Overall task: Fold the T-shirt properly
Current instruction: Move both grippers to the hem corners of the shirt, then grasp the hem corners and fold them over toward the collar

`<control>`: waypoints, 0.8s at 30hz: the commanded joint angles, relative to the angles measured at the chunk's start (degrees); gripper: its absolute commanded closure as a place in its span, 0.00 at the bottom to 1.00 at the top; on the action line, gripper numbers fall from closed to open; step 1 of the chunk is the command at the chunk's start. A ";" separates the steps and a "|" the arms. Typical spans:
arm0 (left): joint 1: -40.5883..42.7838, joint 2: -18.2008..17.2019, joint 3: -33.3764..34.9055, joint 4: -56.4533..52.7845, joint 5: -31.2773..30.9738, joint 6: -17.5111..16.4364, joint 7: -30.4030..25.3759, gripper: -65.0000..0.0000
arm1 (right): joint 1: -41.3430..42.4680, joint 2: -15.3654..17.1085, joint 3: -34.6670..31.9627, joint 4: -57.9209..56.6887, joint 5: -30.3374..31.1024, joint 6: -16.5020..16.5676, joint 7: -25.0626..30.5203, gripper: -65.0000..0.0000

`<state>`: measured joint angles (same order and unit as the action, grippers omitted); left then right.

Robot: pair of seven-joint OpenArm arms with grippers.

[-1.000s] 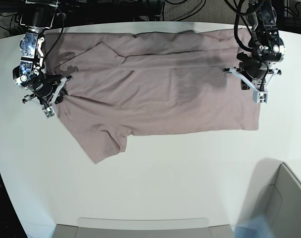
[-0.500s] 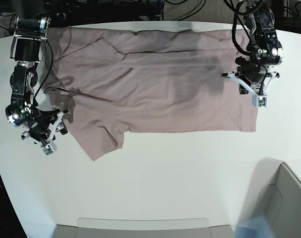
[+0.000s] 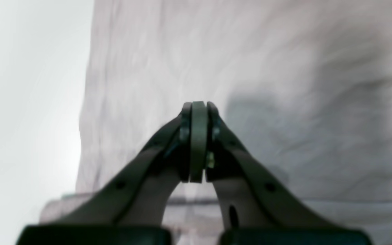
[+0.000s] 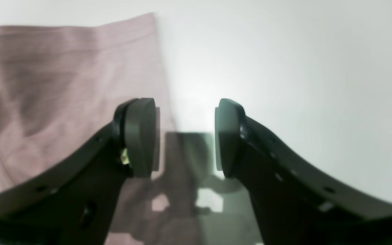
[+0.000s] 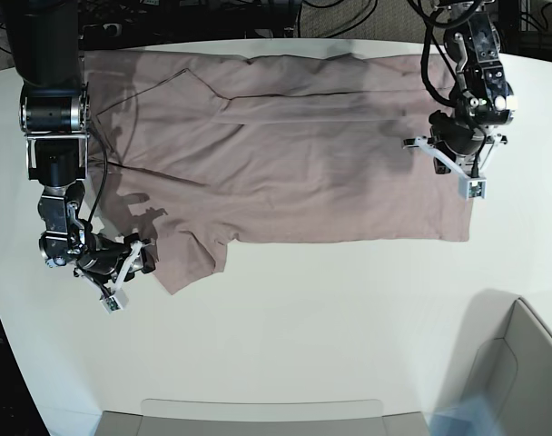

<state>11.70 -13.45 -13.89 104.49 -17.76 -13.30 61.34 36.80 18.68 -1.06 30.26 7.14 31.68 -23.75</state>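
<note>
White table (image 5: 349,309), T-shirt (image 5: 285,163) under clenched left tool (image 5: 453,168), released right tool (image 5: 126,277) beside sleeve (gripping nothing)

The right end effector (image 5: 122,272) has let go, opened and dropped toward the T-shirt's (image 5: 285,173) sleeve.

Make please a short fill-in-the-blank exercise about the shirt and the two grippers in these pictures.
1. The T-shirt lies spread on a ____ table.
2. The jaws of the left gripper are ____.
3. The jaws of the right gripper are ____.
4. The right gripper is beside the shirt's short ____.

Missing words: white; shut; open; sleeve
</note>
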 commanded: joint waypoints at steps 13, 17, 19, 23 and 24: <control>-7.70 -1.45 -0.57 -2.03 -0.13 0.07 -1.52 1.00 | -2.64 -2.02 -7.07 -3.76 0.73 -0.87 3.57 0.55; -13.77 -4.09 -0.04 -5.45 -0.13 0.07 -1.52 0.93 | -2.55 -2.02 -7.42 -3.67 0.73 -0.78 3.57 0.55; -17.11 -5.93 0.04 -9.50 -0.40 0.07 -1.43 0.80 | -2.55 -2.02 -7.42 -3.67 0.73 -0.78 3.57 0.55; -25.20 -11.12 3.65 -24.18 -0.48 0.07 -2.31 0.74 | -2.47 -2.02 -7.42 -3.67 0.73 -0.78 3.57 0.55; -27.66 -12.70 5.93 -29.28 -0.48 0.07 -3.36 0.75 | -2.47 -2.02 -7.34 -3.67 0.73 -0.69 3.57 0.55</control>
<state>-14.35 -25.17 -7.66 73.93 -18.17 -13.52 59.40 34.61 16.58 -8.05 27.14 10.48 30.35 -14.96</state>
